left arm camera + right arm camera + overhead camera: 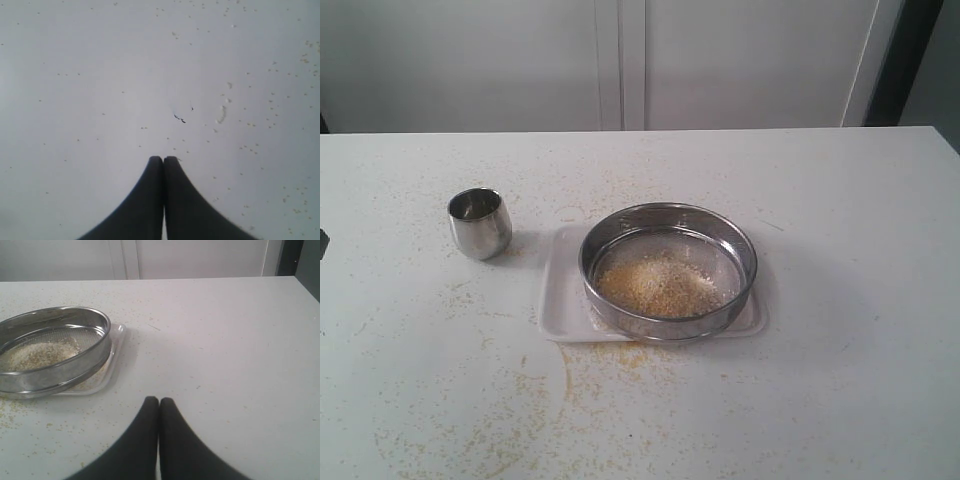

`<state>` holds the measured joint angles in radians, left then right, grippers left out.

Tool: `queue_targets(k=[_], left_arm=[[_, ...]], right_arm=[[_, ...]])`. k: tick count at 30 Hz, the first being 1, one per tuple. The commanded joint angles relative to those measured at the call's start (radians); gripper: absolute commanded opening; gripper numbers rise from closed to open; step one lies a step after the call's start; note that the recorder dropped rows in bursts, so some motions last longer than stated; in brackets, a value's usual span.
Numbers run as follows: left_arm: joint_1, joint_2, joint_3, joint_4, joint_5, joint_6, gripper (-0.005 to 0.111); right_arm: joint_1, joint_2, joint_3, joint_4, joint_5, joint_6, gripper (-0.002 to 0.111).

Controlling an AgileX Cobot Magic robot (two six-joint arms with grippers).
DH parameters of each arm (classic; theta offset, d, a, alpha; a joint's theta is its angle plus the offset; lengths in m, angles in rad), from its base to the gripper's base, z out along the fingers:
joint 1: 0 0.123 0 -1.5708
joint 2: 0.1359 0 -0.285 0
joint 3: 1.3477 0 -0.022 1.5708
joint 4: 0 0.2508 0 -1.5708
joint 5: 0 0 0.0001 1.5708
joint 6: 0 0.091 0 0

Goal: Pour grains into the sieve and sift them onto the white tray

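Observation:
The steel sieve (668, 270) rests on the white tray (560, 300) in the middle of the table, with a pale heap of grains (660, 285) on its mesh. The right wrist view shows the sieve (50, 357), its grains (40, 352) and a tray corner (112, 360) off to one side of my right gripper (159, 401), which is shut and empty, well apart from them. My left gripper (163, 160) is shut with nothing in it, over bare table speckled with grains. Neither gripper shows in the exterior view.
A small steel cup (480, 222) stands upright left of the tray, its inside dark and apparently empty. Loose grains (570, 400) are scattered over the table in front of the tray. White cabinet doors (620, 60) stand behind the table's far edge.

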<state>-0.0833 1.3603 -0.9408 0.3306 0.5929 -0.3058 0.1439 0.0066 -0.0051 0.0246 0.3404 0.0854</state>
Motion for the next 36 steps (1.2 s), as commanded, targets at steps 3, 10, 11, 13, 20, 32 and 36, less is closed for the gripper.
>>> queue_targets(k=[3, 10, 11, 13, 20, 32, 36], left_arm=[[0.002, -0.011, 0.003, 0.007, 0.02, -0.005, 0.0], [0.002, -0.011, 0.003, 0.007, 0.02, -0.005, 0.0], [0.002, -0.011, 0.003, 0.007, 0.02, -0.005, 0.0], [0.002, -0.011, 0.003, 0.007, 0.02, -0.005, 0.0], [0.002, -0.011, 0.003, 0.007, 0.02, -0.005, 0.0], [0.002, -0.011, 0.003, 0.007, 0.003, -0.005, 0.0], [0.002, -0.011, 0.003, 0.007, 0.003, -0.005, 0.0]], right_arm=[[0.003, -0.007, 0.005, 0.0, -0.004, 0.002, 0.0], [0.003, -0.007, 0.005, 0.0, -0.004, 0.002, 0.0], [0.003, -0.007, 0.005, 0.0, -0.004, 0.002, 0.0], [0.003, -0.007, 0.005, 0.0, -0.007, 0.002, 0.0], [0.003, -0.007, 0.005, 0.005, -0.23, 0.002, 0.0], [0.003, -0.007, 0.005, 0.005, -0.634, 0.327, 0.0], [0.003, -0.007, 0.005, 0.005, -0.634, 0.271, 0.0]])
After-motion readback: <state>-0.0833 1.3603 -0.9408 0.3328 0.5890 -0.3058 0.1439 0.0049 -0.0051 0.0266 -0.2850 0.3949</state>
